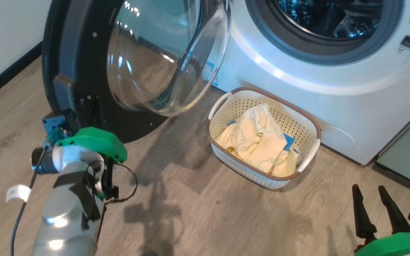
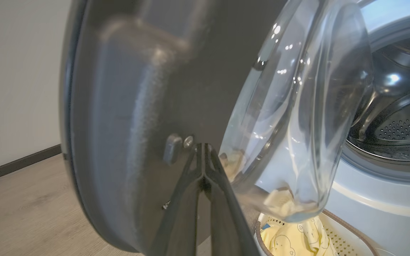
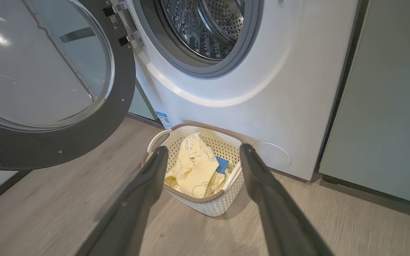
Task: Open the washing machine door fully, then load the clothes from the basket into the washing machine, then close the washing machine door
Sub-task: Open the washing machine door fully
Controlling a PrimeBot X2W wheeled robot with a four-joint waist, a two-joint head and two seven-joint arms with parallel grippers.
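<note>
Inside the basket (image 1: 299, 119), the clothes (image 1: 258, 140) lie before the washing machine (image 1: 297, 94).

Saw washing machine door (image 1: 69, 53) swung out at far left, glass bowl (image 1: 155, 64) bulging rt toward basket (image 1: 240, 165); barred any pass from left. Found drum mouth (image 1: 333, 17) of washing machine (image 1: 297, 96) clear at far rt. Noted basket on floor (image 1: 208, 213) just below it, top open, clothes (image 1: 262, 142) reachable from above. Saw bare floor near, room to pass.
</note>
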